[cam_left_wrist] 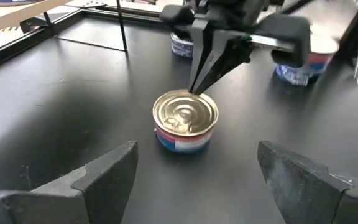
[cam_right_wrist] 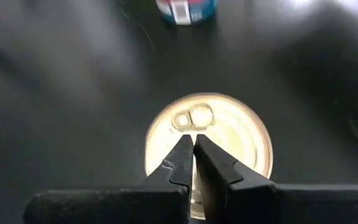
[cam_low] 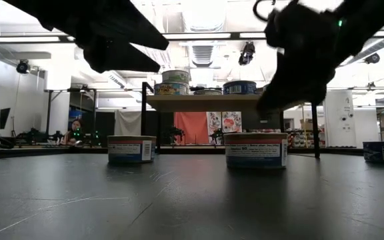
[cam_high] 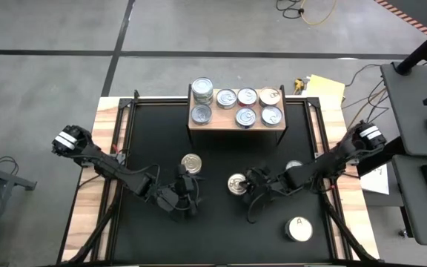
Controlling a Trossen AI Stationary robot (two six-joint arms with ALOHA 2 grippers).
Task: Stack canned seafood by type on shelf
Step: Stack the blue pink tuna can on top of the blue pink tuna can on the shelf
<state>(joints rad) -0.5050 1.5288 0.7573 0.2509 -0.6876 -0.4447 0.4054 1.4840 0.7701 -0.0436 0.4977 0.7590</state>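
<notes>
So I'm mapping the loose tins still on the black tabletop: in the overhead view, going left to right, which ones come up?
Gold-topped tin by the open left hand → gold-topped tin under the shut right hand → tin partly hidden by the right arm → white-topped tin marked "A".

Even overhead lighting; ceiling fixtures (cam_low: 199,17) glare brightly in the low view, silhouetting both arms. Right wrist view: gold tin (cam_right_wrist: 209,152) overexposed, the surface (cam_right_wrist: 55,93) around it blurred.

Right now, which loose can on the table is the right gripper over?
The gold-topped can at mid-table. The shut right gripper points down at its lid; the other gold-topped can sits nearer the left gripper, and the white-topped "A" can lies apart.
</notes>
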